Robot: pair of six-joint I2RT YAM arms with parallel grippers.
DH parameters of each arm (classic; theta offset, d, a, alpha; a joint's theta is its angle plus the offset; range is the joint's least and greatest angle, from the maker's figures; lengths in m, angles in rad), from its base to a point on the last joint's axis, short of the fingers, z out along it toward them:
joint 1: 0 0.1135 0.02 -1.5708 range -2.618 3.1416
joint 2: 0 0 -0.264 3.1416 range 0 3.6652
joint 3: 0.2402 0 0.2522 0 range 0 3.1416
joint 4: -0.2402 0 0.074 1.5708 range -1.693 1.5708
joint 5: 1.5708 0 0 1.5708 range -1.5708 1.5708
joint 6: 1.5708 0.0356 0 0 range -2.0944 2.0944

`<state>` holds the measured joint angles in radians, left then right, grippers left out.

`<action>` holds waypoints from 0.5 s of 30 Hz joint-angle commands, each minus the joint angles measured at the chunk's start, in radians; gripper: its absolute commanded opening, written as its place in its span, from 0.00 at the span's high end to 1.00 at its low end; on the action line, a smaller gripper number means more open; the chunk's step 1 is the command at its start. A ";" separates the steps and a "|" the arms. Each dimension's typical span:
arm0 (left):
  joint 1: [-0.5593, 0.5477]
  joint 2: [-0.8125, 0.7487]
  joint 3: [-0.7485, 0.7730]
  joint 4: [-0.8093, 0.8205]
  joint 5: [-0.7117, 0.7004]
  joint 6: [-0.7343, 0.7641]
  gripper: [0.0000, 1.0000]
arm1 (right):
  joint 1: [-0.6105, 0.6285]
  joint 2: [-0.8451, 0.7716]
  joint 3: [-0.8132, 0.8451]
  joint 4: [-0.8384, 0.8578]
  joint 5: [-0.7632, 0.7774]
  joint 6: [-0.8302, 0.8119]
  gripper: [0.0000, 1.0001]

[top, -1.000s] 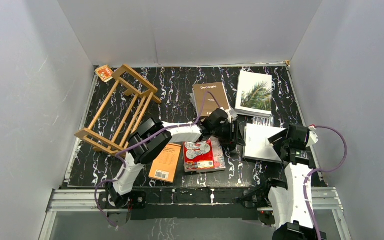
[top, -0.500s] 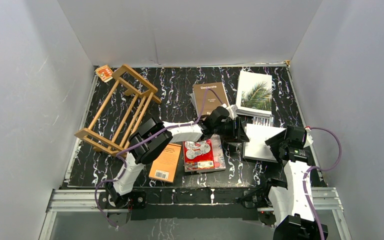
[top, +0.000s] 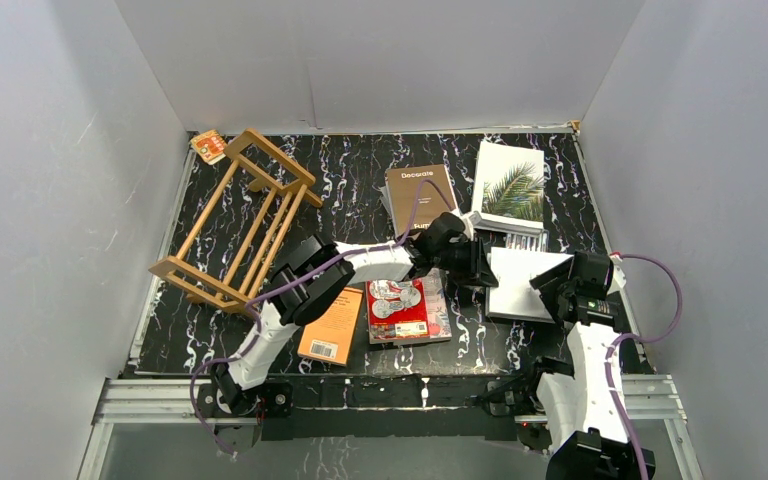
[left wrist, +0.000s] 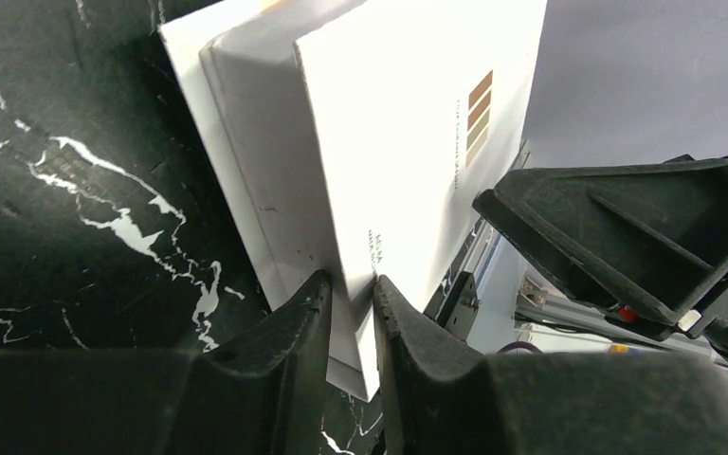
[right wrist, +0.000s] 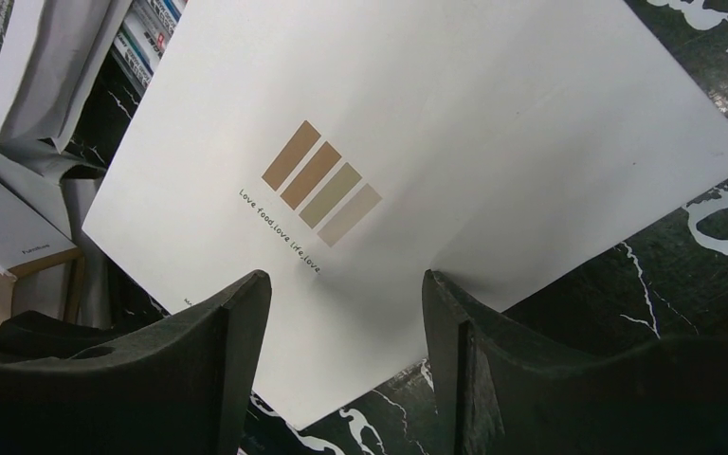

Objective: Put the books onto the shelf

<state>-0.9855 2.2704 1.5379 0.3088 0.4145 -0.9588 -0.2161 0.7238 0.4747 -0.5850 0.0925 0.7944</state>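
Left gripper [left wrist: 351, 303] pinches narrow on white book's [left wrist: 408, 142] edge, right side of table [top: 360, 190], well apart from shelf [top: 235, 215]. Right gripper [right wrist: 343, 284] hangs wide above the cover, holding nothing. Risk: shallow edge pinch catches only the cover, so book flops open or slips on lift.

The top external camera is looking down from high above the near edge, taking in the whole counter [top: 350, 190] from afar. The left wrist camera is peering past the left end effector [left wrist: 351, 284], very close, at the white book [left wrist: 408, 142] nearly edge-on. The right wrist camera is facing that book's cover from close above; all three are sharing it.
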 commanded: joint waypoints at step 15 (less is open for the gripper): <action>0.081 -0.065 0.032 -0.025 0.085 -0.038 1.00 | -0.005 -0.064 0.015 -0.012 -0.122 -0.025 0.21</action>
<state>-0.9562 2.2700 1.5822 0.2546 0.4458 -0.9482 -0.2165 0.6815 0.4736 -0.5793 0.0158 0.7891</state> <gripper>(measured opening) 0.022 0.778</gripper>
